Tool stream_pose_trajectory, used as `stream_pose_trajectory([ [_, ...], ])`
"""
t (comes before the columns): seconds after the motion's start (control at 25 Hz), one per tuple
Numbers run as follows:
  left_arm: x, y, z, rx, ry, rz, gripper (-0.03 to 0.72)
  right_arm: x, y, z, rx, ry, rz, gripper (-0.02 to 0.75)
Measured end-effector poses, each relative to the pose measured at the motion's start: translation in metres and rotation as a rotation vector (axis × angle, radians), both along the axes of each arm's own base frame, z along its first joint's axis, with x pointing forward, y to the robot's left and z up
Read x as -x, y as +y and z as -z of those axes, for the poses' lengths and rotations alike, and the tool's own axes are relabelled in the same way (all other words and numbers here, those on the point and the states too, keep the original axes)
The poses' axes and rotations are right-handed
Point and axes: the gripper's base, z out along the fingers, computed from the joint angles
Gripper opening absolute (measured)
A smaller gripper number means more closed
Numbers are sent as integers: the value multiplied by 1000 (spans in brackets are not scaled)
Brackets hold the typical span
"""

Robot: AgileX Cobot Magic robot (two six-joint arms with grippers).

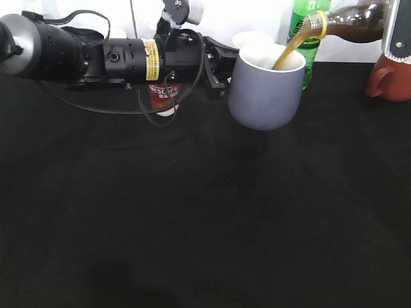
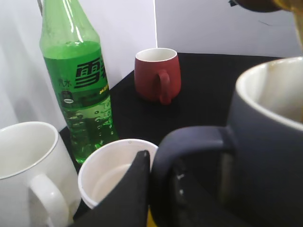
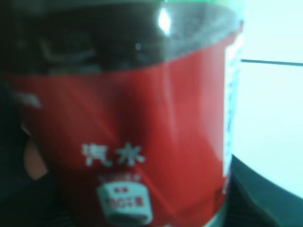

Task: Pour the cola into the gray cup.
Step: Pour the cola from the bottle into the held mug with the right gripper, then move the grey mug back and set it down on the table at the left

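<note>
My left gripper point(image 1: 217, 64) is shut on the handle of the gray cup point(image 1: 263, 96) and holds it up off the table. In the left wrist view the gripper point(image 2: 158, 163) grips the loop handle of the gray cup point(image 2: 270, 156). My right gripper point(image 1: 398, 32) is shut on the cola bottle point(image 1: 356, 18), which is tilted with its mouth over the cup. A brown stream of cola point(image 1: 289, 52) runs into the cup's white interior. The bottle's red label point(image 3: 142, 142) fills the right wrist view and hides the jaws there.
A green soda bottle point(image 1: 299, 16) point(image 2: 78, 80) stands behind the cup. A red mug point(image 1: 388, 80) point(image 2: 156, 73) sits at the far right. A white mug point(image 2: 28, 165) and a white paper cup point(image 2: 109, 175) stand close by. A Nescafe bottle point(image 1: 164, 96) is under my left arm.
</note>
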Motion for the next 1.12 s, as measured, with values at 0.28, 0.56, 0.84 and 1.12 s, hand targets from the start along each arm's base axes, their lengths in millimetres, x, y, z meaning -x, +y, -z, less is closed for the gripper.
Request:
stream_pose_trajectory([
  [0.28,0,0,0,-6,-1,-1,48,1,2,0,-23,9,-12,466],
  [0.56,0,0,0,-6,-3,0,48,1,2,0,-92,22,11,466],
  [0.84,0,0,0,-6,-4,0,48,1,11,-4,-609,100,119,466],
  [1.12,-2,8,-28,-12,-38,-107,48,-3,16,-28,-1657,183,291,465],
])
